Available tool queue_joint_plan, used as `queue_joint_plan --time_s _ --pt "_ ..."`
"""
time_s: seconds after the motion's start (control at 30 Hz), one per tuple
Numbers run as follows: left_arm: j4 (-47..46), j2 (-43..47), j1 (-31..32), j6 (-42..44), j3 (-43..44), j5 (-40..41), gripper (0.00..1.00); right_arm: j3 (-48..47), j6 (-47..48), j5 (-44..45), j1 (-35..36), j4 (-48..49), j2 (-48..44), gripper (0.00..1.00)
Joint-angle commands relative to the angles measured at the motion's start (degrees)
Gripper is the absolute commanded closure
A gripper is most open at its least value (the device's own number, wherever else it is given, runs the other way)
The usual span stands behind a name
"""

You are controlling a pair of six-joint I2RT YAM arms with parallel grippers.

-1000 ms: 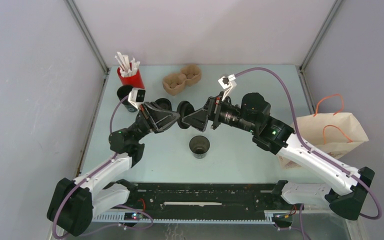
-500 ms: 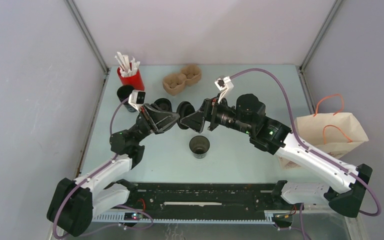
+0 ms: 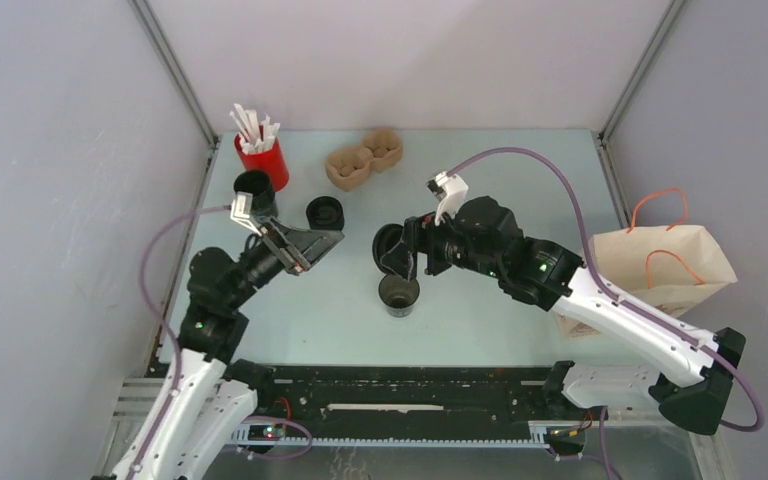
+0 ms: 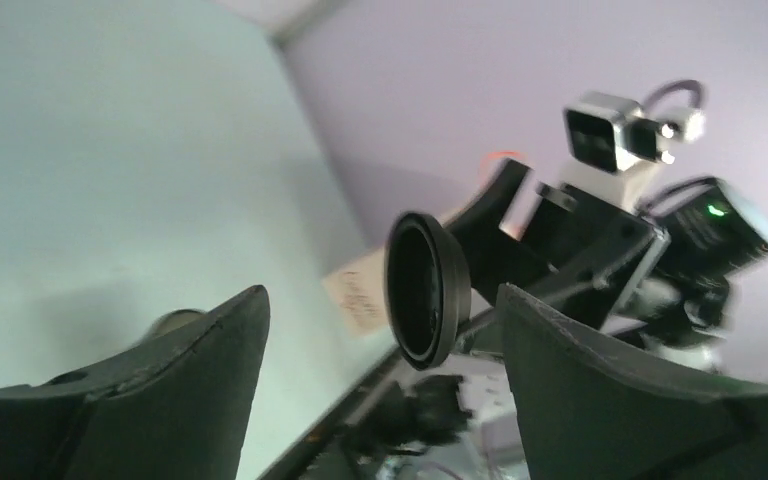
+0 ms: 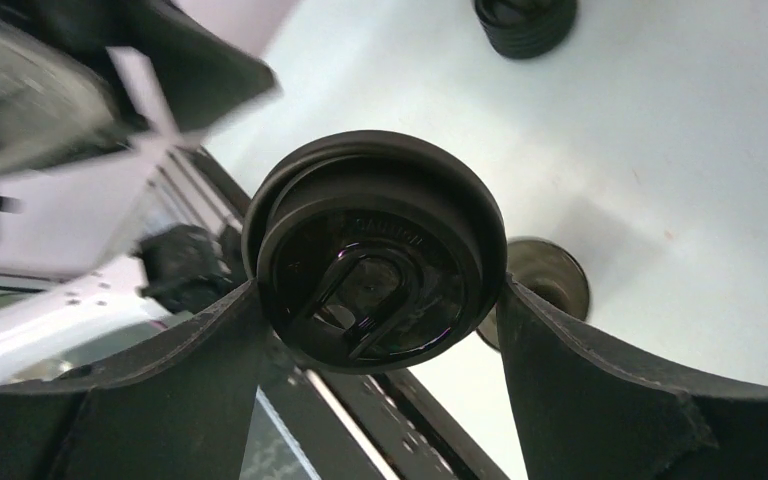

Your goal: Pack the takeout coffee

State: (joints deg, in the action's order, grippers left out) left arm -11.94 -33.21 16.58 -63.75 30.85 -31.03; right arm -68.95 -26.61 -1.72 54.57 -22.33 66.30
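The takeout coffee's black cup [image 3: 399, 293] stands open-topped at mid table. Its round black lid [image 3: 390, 250] hangs on edge just above and behind the cup, with my right gripper [image 3: 394, 252] shut on its rim. In the right wrist view the lid [image 5: 375, 265] sits pinched between both fingers, and the cup [image 5: 550, 280] shows below it. My left gripper [image 3: 315, 245] stands open and empty to the lid's left. From the left wrist the lid [image 4: 425, 290] appears edge-on beyond the open gripper [image 4: 380, 310].
A squat black round piece [image 3: 325, 212], another black cup [image 3: 254, 185] and a red cup of white sticks [image 3: 262, 150] stand at the back left. A cardboard cup carrier [image 3: 363, 158] lies at the back. The brown paper bag [image 3: 675, 265] sits at the right edge.
My left gripper opened, let go of the lid and drew back to the left. The right gripper kept the lid and carried it down toward the open cup.
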Motion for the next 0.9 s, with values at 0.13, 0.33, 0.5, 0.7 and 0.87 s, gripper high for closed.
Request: queue_joint_plan --time_s 0.13,0.33,0.5,0.7,0.87 --pt "50.54 -3.04 -1.46 37.31 20.53 17.82 0.01 -1.45 4.68 7.92 2.2 -16.31 5.87 0.26" --pt "45.38 -9.14 -1.54 37.86 20.36 20.39 0.0 -2.82 3.63 8.28 2.21 -21.23 9.95 0.25" --pt "42.57 -12.21 -1.54 38.89 17.64 18.25 0.0 -8.22 4.31 9.93 2.85 -27.01 15.83 0.26" --pt "42.0 -11.48 -1.55 43.11 14.77 16.05 0.0 -14.94 5.77 10.14 3.59 -30.19 24.15 0.25" --pt "41.79 -8.43 -1.54 46.12 12.58 18.6 0.0 -21.37 6.35 12.0 3.88 -34.9 30.74 0.25"
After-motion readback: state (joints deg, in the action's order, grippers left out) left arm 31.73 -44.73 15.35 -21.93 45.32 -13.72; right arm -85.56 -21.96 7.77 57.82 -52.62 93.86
